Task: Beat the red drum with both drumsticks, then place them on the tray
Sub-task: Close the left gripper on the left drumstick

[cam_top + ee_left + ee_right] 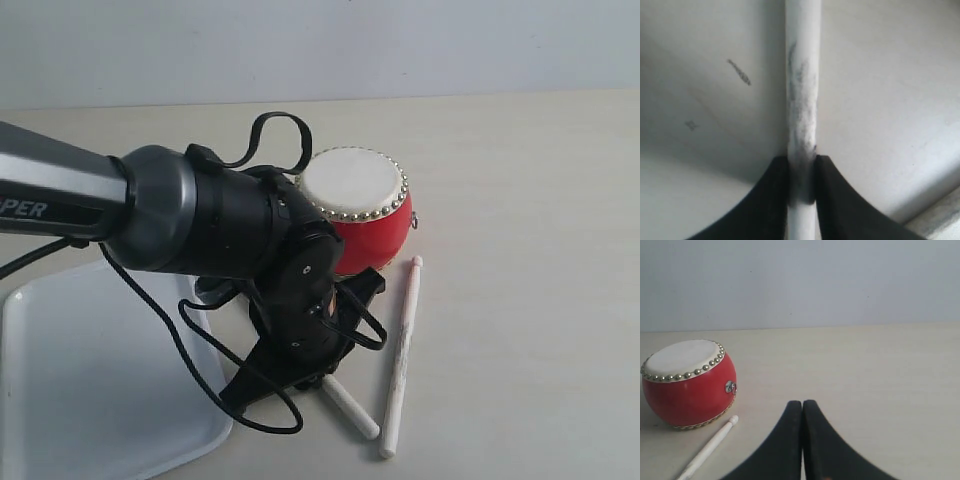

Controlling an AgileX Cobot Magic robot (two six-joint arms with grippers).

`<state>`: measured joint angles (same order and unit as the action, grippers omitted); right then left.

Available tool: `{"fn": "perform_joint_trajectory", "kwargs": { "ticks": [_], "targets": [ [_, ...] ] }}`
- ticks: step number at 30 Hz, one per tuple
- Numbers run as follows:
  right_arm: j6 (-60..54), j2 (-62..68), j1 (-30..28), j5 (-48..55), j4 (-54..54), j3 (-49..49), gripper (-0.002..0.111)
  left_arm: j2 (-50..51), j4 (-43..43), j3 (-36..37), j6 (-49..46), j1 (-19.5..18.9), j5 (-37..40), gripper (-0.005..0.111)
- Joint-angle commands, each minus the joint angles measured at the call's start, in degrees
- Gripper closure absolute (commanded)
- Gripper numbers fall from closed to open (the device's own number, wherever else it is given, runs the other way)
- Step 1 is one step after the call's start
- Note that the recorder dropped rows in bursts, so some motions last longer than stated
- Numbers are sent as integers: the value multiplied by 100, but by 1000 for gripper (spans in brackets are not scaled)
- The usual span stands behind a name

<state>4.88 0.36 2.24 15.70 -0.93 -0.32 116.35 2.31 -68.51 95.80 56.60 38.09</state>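
The red drum [355,190] stands ready on the desk [520,200] as the left jaws pinch one drumstick [802,90] to lift it, right jaws shut and empty.

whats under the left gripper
A drumstick lying on the table, pinched by the left gripper. In the exterior view the arm covers most of it; only one end shows.

One marking can be read. The white capital letters "PER" are printed on the dark underside of the left arm [50,190], below its silver-grey band. The start of the word is cut off by the picture edge.
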Motion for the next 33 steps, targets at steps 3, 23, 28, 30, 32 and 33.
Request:
{"fn": "perform_joint_trajectory", "kwargs": {
  "ticks": [3, 23, 28, 30, 32, 33],
  "targets": [
    [-28, -36, -27, -31, -43, 32, 108, 132, 20, 36, -118, 16, -3, 107],
    [-28, -36, -27, -31, -43, 32, 108, -306, 766, 36, -43, 16, 93, 107],
    [-28, -36, -27, -31, -43, 32, 108, -612, 1167, 36, 205, 16, 417, 107],
    [-28, -36, -27, -31, -43, 32, 108, -812, 1302, 36, 311, 16, 565, 107],
    [-28, -36, -27, -31, -43, 32, 108, -965, 1491, 36, 360, 16, 648, 107],
    [-28, -36, -27, -31, -43, 32, 108, -1042, 1525, 36, 372, 16, 713, 107]
  ]
}}
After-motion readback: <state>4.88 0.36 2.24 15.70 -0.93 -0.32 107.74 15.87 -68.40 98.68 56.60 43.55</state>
